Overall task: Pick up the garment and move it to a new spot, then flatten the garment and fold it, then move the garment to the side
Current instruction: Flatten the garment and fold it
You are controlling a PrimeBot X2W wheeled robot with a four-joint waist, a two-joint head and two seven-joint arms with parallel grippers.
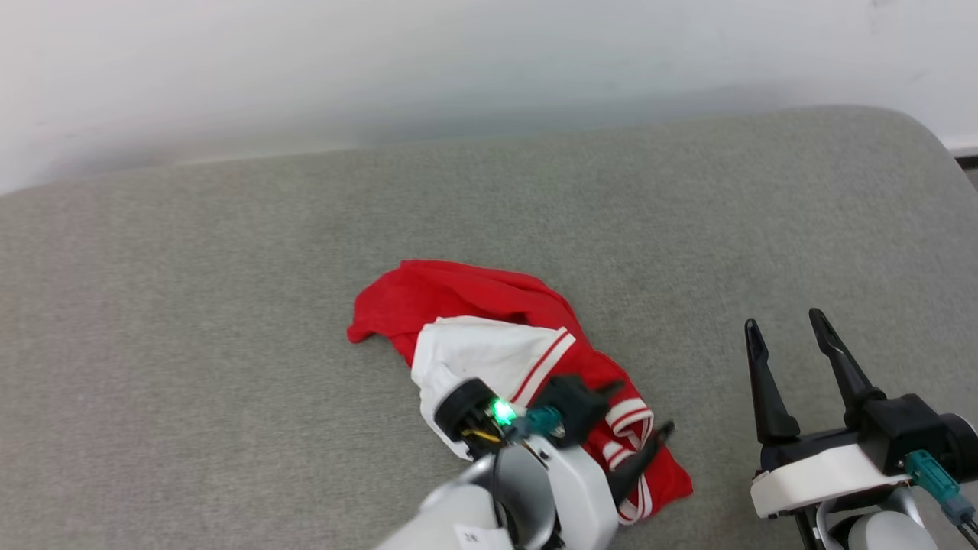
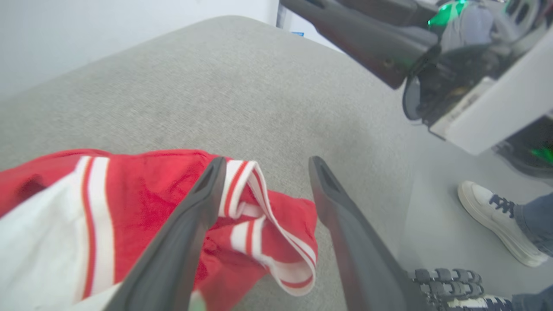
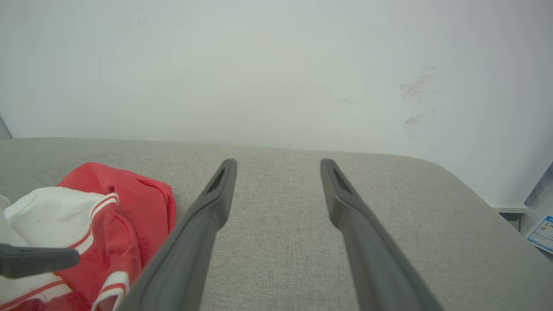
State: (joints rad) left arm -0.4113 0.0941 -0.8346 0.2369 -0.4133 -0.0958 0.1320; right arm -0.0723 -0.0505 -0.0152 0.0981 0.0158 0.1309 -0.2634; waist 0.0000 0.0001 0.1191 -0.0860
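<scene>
Head view: the garment [image 1: 474, 305] lies crumpled on the grey cushion [image 1: 229, 305]. The left gripper [image 1: 642, 409] hangs over its striped trim and the right gripper [image 1: 785, 322] is beside it, both spread and empty

Left wrist view: the fingers [image 2: 203, 203] straddle the trim, gripping nothing

Right wrist view: bare cushion lies ahead, with the garment off to the side

Placing looks done; flattening comes next, and it calls for a hold on two edges to pull them apart

Nothing here reads clearly: the small sticker [image 1: 470, 537] on the pale forearm [image 1: 569, 489] and the blue-printed sheet [image 3: 542, 233] are too tiny.
</scene>
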